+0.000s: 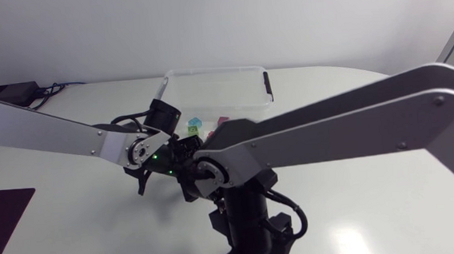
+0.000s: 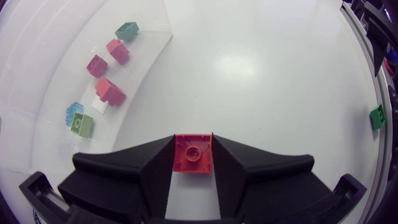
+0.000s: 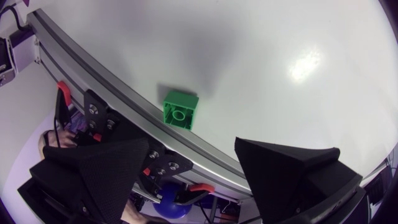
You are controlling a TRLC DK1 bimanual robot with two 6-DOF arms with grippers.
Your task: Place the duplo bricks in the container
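Clearly, the left gripper (image 2: 193, 142) clamped a red brick (image 2: 193, 157); the right gripper (image 3: 193, 146) stood open near a green brick (image 3: 181, 110); the container (image 1: 231, 69) lay upper centre.

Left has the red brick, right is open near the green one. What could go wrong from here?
The green brick lies right at the table edge; a glancing touch from the open right gripper could knock it off. The arms crowd together in the head view, so swinging the left gripper with its red brick toward the container may clip the right arm.
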